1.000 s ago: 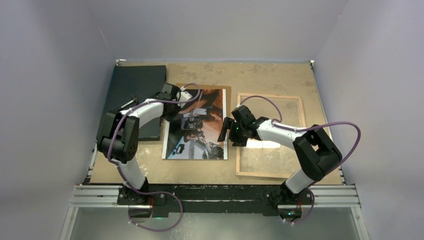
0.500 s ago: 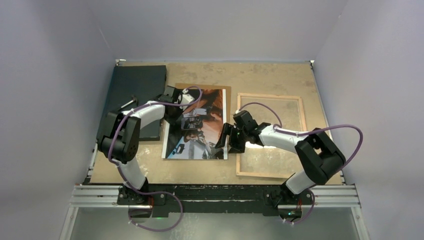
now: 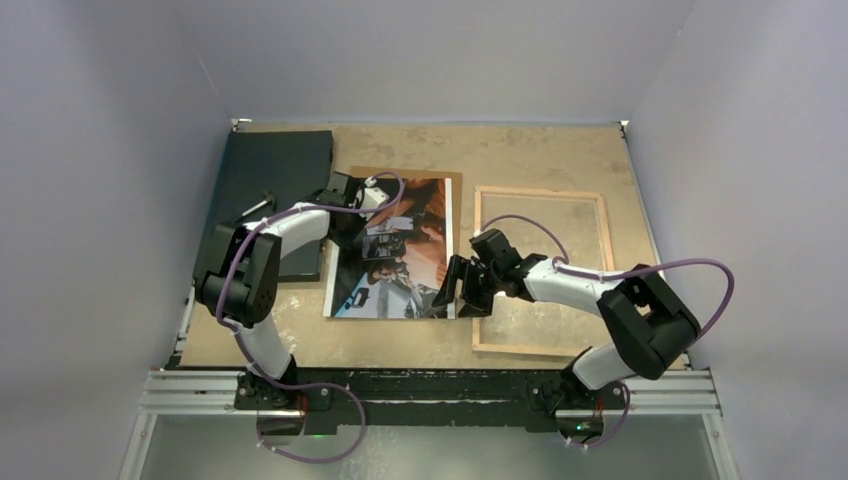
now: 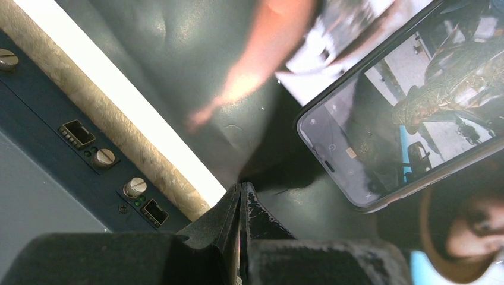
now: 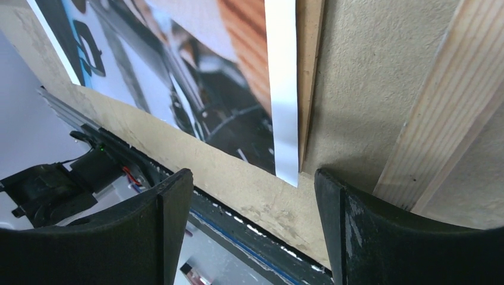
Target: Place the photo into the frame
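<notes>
While the left claw [image 4: 241, 199] (closed, empty) touches the photo [image 3: 392, 292], the right claw [image 5: 252, 181] gapes wide over its corner.

Centre: the photo [image 3: 400, 275] lies on the backing panel [image 3: 456, 182]. Right of it, apart: the frame [image 3: 540, 191], flat on the table [image 3: 520, 150]. Upper left: the black board [image 3: 275, 165].
</notes>
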Available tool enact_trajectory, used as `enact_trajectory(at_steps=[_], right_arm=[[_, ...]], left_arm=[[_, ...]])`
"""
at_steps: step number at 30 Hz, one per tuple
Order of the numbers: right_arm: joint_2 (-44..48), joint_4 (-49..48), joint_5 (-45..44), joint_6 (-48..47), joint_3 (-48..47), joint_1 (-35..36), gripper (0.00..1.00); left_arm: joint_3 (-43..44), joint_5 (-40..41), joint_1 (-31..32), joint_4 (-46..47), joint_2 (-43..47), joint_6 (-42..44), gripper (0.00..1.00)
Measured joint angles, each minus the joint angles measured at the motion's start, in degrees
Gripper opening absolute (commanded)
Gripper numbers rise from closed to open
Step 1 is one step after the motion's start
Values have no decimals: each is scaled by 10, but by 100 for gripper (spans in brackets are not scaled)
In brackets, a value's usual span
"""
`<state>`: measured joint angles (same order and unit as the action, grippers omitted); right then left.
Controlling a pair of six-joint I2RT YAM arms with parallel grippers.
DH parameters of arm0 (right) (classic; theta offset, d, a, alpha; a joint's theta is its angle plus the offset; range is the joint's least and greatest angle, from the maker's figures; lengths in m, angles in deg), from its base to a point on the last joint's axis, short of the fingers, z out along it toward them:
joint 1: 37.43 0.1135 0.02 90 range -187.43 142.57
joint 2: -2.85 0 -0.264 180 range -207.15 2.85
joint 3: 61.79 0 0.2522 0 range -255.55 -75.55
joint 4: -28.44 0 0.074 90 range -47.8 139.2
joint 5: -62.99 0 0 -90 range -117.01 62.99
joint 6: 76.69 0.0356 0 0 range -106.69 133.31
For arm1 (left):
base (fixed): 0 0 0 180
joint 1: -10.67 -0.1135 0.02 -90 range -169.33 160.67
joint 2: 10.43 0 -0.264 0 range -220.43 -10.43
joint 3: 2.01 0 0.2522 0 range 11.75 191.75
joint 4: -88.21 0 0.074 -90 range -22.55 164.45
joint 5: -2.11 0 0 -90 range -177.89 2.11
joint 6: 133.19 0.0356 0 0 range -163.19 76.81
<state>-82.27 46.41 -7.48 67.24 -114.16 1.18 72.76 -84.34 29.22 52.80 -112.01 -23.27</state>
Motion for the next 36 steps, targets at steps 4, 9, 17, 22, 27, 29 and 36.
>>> enact_trajectory(at_steps=[4,9,17,22,27,29,36], right_arm=[[-3,-15,11,8,5,0,75],[-9,-38,13,17,8,0,71],[7,-66,15,32,30,0,60],[42,-82,21,46,44,0,60],[54,-105,28,63,57,0,65],[53,-110,31,66,60,0,65],[20,-110,42,67,64,0,67]], left_arm=[[0,-1,0,1,0,0,0],[0,-1,0,1,0,0,0],[0,-1,0,2,1,1,0],[0,-1,0,2,2,1,0],[0,-1,3,1,3,0,0],[0,-1,4,-1,3,0,0],[0,-2,11,-3,3,0,0]])
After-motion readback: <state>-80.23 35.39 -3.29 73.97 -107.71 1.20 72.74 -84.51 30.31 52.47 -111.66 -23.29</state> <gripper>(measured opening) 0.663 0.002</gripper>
